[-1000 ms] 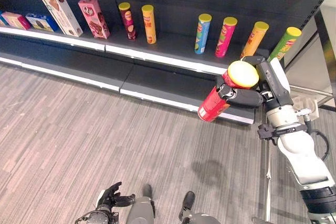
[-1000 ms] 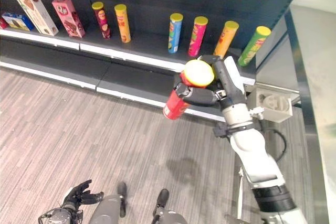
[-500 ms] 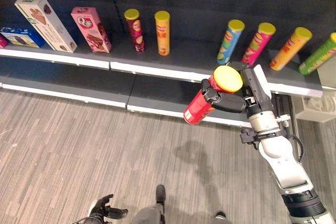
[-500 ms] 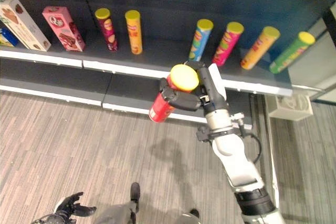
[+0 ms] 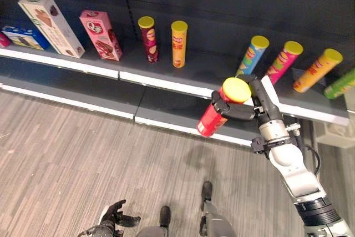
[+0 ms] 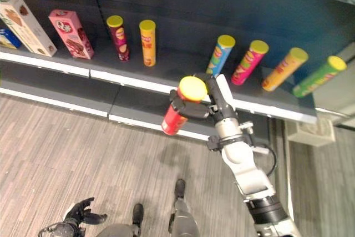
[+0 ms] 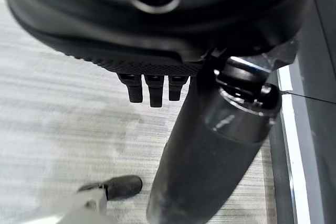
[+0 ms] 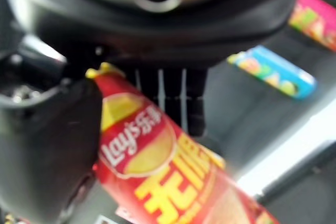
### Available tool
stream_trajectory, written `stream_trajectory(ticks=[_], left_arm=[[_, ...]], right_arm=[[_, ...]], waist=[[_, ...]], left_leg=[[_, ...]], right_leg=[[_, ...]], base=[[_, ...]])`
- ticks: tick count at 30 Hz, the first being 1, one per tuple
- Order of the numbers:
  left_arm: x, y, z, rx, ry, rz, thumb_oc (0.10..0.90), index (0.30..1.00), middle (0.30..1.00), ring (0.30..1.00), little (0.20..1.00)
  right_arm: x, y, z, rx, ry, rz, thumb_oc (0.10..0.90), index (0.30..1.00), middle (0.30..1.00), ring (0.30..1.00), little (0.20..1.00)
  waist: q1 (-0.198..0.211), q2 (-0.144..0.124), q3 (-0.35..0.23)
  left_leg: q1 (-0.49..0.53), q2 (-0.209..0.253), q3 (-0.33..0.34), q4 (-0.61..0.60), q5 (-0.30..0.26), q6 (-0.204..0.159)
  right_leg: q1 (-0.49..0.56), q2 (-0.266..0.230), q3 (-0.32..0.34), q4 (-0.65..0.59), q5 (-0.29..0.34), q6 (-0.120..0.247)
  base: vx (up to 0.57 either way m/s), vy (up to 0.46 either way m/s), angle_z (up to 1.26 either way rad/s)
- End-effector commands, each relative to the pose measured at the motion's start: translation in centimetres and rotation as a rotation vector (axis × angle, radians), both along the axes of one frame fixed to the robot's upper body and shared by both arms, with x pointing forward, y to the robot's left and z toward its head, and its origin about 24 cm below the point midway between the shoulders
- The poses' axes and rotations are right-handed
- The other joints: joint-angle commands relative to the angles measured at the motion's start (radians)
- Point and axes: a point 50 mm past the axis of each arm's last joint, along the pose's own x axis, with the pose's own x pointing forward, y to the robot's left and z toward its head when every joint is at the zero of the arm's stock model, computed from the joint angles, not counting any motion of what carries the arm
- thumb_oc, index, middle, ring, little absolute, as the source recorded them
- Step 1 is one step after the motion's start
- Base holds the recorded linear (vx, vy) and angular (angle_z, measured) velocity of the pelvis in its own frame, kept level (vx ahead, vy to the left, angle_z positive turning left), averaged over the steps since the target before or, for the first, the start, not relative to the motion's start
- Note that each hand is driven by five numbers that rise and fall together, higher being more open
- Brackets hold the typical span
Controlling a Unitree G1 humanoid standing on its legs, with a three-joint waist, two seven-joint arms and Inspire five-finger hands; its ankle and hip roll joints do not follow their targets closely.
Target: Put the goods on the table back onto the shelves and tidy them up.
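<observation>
Right hand [image 5: 244, 109] clamps the tilted red can [image 5: 221, 107], yellow lid up, centre frame just below the shelf [image 5: 166, 79].

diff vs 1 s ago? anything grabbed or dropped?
Nothing grabbed or dropped. The right hand stays shut on the red can, yellow lid up, in front of the shelf. The whole view has shifted, so the camera moved; any move of the can itself cannot be separated from that. The left hand hangs low and open as before. The shelf goods keep their order.
</observation>
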Motion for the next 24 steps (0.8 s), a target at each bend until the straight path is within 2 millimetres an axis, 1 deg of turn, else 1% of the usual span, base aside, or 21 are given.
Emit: stream_trajectory(ticks=[1,3,4,5,6,8,11,13,14,15,16,17,18,19,20,21,22,24], left_arm=[[0.3,1.1,0.6,0.023,-0.044,-0.004,0.800,0.900,0.900,0.900,0.900],[0.4,0.9,0.7,0.018,-0.048,-0.007,0.800,0.900,0.900,0.900,0.900],[0.4,0.9,0.7,0.017,-0.049,-0.010,0.800,0.900,0.900,0.900,0.900],[0.1,0.7,0.5,0.014,-0.040,-0.010,0.800,0.900,0.900,0.900,0.900],[0.1,0.7,0.5,0.013,-0.040,-0.010,0.800,0.900,0.900,0.900,0.900],[0.3,0.6,0.6,0.012,-0.046,-0.020,0.800,0.900,0.900,0.900,0.900],[0.5,0.7,0.9,0.014,-0.066,-0.031,0.800,0.900,0.900,0.900,0.900],[1.0,0.9,1.3,0.025,-0.091,-0.035,0.800,0.900,0.900,0.900,0.900],[1.1,0.9,1.4,0.019,-0.108,-0.029,0.800,0.900,0.900,0.900,0.900],[1.2,0.9,1.4,0.019,-0.109,-0.029,0.800,0.900,0.900,0.900,0.900],[0.9,0.7,1.4,0.007,-0.100,-0.035,0.800,0.900,0.900,0.900,0.900],[0.8,0.8,1.4,0.012,-0.095,-0.043,0.800,0.900,0.900,0.900,0.900],[0.6,1.1,1.3,0.030,-0.075,-0.049,0.800,0.900,0.900,0.900,0.900],[0.4,1.2,1.3,0.026,-0.087,-0.033,0.800,0.900,0.900,0.900,0.900],[-0.1,1.0,1.1,0.025,-0.068,-0.030,0.800,0.900,0.900,0.900,0.900],[-0.3,0.7,0.8,0.021,-0.061,-0.023,0.800,0.900,0.900,0.900,0.900],[-0.1,0.8,1.0,0.023,-0.075,-0.026,0.800,0.900,0.900,0.900,0.900],[0.3,0.8,1.2,0.031,-0.093,-0.030,0.800,0.900,0.900,0.900,0.900]], right_arm=[[-1.0,0.9,8.4,0.009,-0.393,0.077,0.400,0.300,0.300,0.300,0.300],[-0.9,0.6,8.7,-0.020,-0.418,0.047,0.400,0.300,0.300,0.300,0.300],[-0.9,0.5,8.8,-0.030,-0.423,0.032,0.400,0.300,0.300,0.300,0.300],[-0.7,0.2,8.9,-0.035,-0.436,0.001,0.400,0.300,0.300,0.300,0.300],[-0.7,0.2,8.9,-0.036,-0.436,0.001,0.400,0.300,0.300,0.300,0.300],[-0.2,0.2,9.1,-0.027,-0.447,-0.025,0.400,0.300,0.300,0.300,0.300],[0.3,0.3,9.7,-0.006,-0.479,-0.046,0.400,0.300,0.300,0.300,0.300],[0.6,0.6,10.4,0.014,-0.518,-0.058,0.400,0.300,0.300,0.300,0.300],[0.8,0.4,10.9,0.015,-0.537,-0.080,0.400,0.300,0.300,0.300,0.300],[0.8,0.4,10.9,0.015,-0.538,-0.080,0.400,0.300,0.300,0.300,0.300],[1.2,-0.6,11.8,0.005,-0.568,-0.150,0.400,0.300,0.300,0.300,0.300],[1.3,-1.0,12.0,0.019,-0.579,-0.178,0.400,0.300,0.300,0.300,0.300],[1.8,-1.4,11.7,0.029,-0.563,-0.212,0.400,0.300,0.300,0.300,0.300],[2.1,-1.2,11.7,0.043,-0.557,-0.214,0.400,0.300,0.300,0.300,0.300],[2.1,-1.1,11.8,0.051,-0.563,-0.222,0.400,0.300,0.300,0.300,0.300],[2.3,-1.5,12.2,0.050,-0.582,-0.262,0.400,0.300,0.300,0.300,0.300],[2.1,-1.8,13.5,0.016,-0.632,-0.295,0.400,0.300,0.300,0.300,0.300],[2.1,-2.1,14.8,0.002,-0.679,-0.329,0.400,0.300,0.300,0.300,0.300]], waist=[[0.006,0.011,-0.027],[0.014,0.018,-0.017],[0.011,0.021,-0.016],[0.019,0.030,-0.012],[0.016,0.031,-0.012],[0.029,0.040,0.007],[0.043,0.044,0.043],[0.072,0.045,0.085],[0.076,0.048,0.095],[0.074,0.049,0.093],[0.083,0.063,0.089],[0.091,0.071,0.083],[0.103,0.078,0.078],[0.113,0.084,0.062],[0.118,0.088,0.052],[0.119,0.101,0.043],[0.120,0.112,0.042],[0.127,0.120,0.041]], left_leg=[[-0.038,0.047,-0.010,0.007,-0.023,-0.022],[-0.049,0.061,-0.036,0.027,-0.023,-0.032],[-0.056,0.065,-0.048,0.035,-0.025,-0.036],[-0.063,0.076,-0.059,0.046,-0.029,-0.043],[-0.064,0.076,-0.062,0.048,-0.030,-0.044],[-0.095,0.085,-0.073,0.107,-0.044,-0.053],[-0.173,0.073,-0.093,0.239,-0.062,-0.070],[-0.266,0.041,-0.141,0.392,-0.035,-0.080],[-0.304,0.030,-0.162,0.410,-0.040,-0.078],[-0.311,0.029,-0.165,0.417,-0.042,-0.078],[-0.352,0.048,-0.168,0.322,-0.012,-0.071],[-0.362,0.057,-0.159,0.273,0.020,-0.069],[-0.372,0.069,-0.150,0.222,0.054,-0.071],[-0.352,0.081,-0.161,0.138,0.061,-0.073],[-0.325,0.089,-0.160,0.083,0.079,-0.074],[-0.306,0.076,-0.144,0.051,0.093,-0.073],[-0.290,0.062,-0.121,0.033,0.095,-0.067],[-0.285,0.050,-0.106,0.023,0.095,-0.058]], right_leg=[[0.083,-0.004,-0.034,0.009,-0.115,0.079],[0.093,-0.006,-0.059,0.020,-0.130,0.069],[0.097,-0.007,-0.072,0.022,-0.136,0.065],[0.106,-0.007,-0.094,0.025,-0.149,0.058],[0.107,-0.006,-0.097,0.025,-0.149,0.058],[0.116,-0.007,-0.115,0.029,-0.170,0.046],[0.124,-0.008,-0.119,0.036,-0.194,0.025],[0.126,-0.003,-0.113,0.039,-0.203,0.011],[0.127,-0.002,-0.113,0.040,-0.212,0.010],[0.125,-0.002,-0.117,0.041,-0.213,0.011],[0.134,0.004,-0.117,0.040,-0.224,0.022],[0.138,0.008,-0.117,0.039,-0.227,0.024],[0.140,0.013,-0.114,0.039,-0.234,0.026],[0.139,0.020,-0.098,0.037,-0.245,0.030],[0.140,0.025,-0.083,0.033,-0.243,0.034],[0.132,0.012,-0.072,0.024,-0.234,0.042],[0.116,-0.007,-0.051,0.021,-0.223,0.051],[0.107,-0.023,-0.032,0.018,-0.215,0.056]], base=[[0.10,-0.144,0.44],[0.08,-0.157,0.49],[0.10,-0.193,0.41],[0.08,-0.137,0.46],[0.09,-0.166,0.57],[0.04,-0.142,0.49],[-0.04,-0.132,0.36],[-0.10,-0.094,0.33],[-0.06,-0.023,0.27],[0.07,0.051,0.09],[0.14,0.099,-0.11],[0.20,0.153,0.01],[0.19,0.179,0.11],[0.19,0.169,-0.05],[0.20,0.243,-0.43],[0.19,0.308,-1.15],[0.16,0.332,-1.16],[0.12,0.237,-0.88]])
